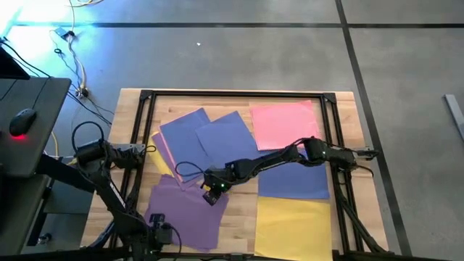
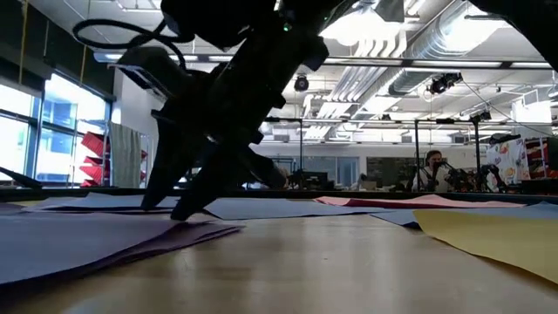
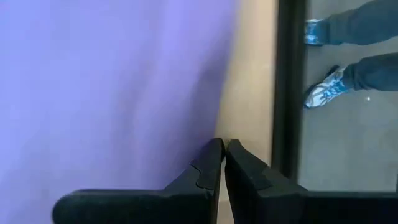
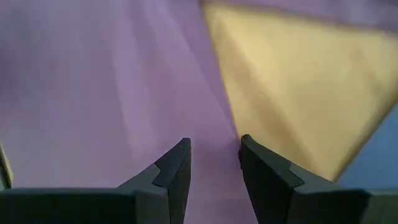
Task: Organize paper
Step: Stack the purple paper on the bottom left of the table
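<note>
Wooden desk (image 1: 239,225) with a black frame around it, standing on a grey floor; several thin square paper sheets lie spread over its top.

Near edge: a purple paper sheet (image 1: 185,210) toward the near left corner, flat on the wood. A yellow paper sheet (image 1: 293,226) toward the near right corner, flat, well apart from the purple one.

Left hand (image 3: 224,155): over the near left part of the desk, above the purple sheet's edge close to the frame rail. Fingers pressed together, clenched on nothing visible.

Right hand (image 1: 212,190): at the middle of the desk, arm reaching in from the right edge. Its tips are down at the far edge of the purple sheet, beside a yellow sheet (image 4: 298,87) that shows in its wrist view. Fingers (image 4: 171,171) stand partly apart with purple paper seen between them; they pinch nothing.

Middle, right: a blue paper sheet (image 1: 293,181) just beyond the yellow one, partly under the right arm.

Middle, left: two overlapping blue-violet paper sheets (image 1: 206,138), with pink and yellow sheet edges (image 1: 161,156) poking out beneath them on the left.

Far right: a pink paper sheet (image 1: 284,123) near the far right corner.

Beyond the desk: an open workshop room with ceiling ducts; a person (image 2: 430,170) sits at a distant bench.
</note>
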{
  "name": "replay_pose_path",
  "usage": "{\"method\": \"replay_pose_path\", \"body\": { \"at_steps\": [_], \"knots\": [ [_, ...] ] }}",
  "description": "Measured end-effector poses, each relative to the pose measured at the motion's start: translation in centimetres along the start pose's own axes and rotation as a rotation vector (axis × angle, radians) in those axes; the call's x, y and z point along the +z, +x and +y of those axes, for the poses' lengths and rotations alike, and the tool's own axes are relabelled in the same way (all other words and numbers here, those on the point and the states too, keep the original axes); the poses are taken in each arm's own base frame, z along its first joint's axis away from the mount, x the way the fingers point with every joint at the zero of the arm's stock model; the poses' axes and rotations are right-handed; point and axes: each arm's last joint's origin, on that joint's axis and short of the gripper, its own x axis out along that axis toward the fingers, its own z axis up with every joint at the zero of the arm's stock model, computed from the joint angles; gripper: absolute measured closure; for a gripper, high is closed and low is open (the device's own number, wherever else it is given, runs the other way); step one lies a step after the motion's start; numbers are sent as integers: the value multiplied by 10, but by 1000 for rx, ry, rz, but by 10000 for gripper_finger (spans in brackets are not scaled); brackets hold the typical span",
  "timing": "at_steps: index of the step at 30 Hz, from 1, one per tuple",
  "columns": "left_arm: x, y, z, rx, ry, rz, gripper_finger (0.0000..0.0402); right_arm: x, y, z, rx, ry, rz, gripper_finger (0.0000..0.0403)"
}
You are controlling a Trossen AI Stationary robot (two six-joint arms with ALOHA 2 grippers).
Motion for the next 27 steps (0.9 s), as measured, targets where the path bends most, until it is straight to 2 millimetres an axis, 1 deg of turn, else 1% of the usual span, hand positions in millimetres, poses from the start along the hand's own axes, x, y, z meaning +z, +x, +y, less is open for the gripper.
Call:
{"method": "replay_pose_path", "body": {
  "at_steps": [4,8,12,16,19,23,25,27],
  "knots": [
    [7,-7,2,86,-15,38,401,-7,-1,5,10,-44,38,282],
    [14,-16,-3,105,-22,40,401,-8,-2,5,8,-52,47,282],
    [20,-26,-17,22,-47,66,401,-5,-6,3,-4,-50,52,282],
    [20,-32,-22,-4,-84,103,401,3,-17,-3,-21,-49,50,282],
    [15,-30,-21,4,-100,123,401,10,-22,-7,-29,-20,31,282],
    [5,-22,-20,3,-88,110,401,13,-22,-11,-61,21,0,284],
    [-2,-13,-17,30,-74,118,401,10,-21,-8,-92,12,-30,297],
    [-5,-10,-15,40,-69,120,401,6,-20,-4,-112,-3,-46,323]
  ]
}}
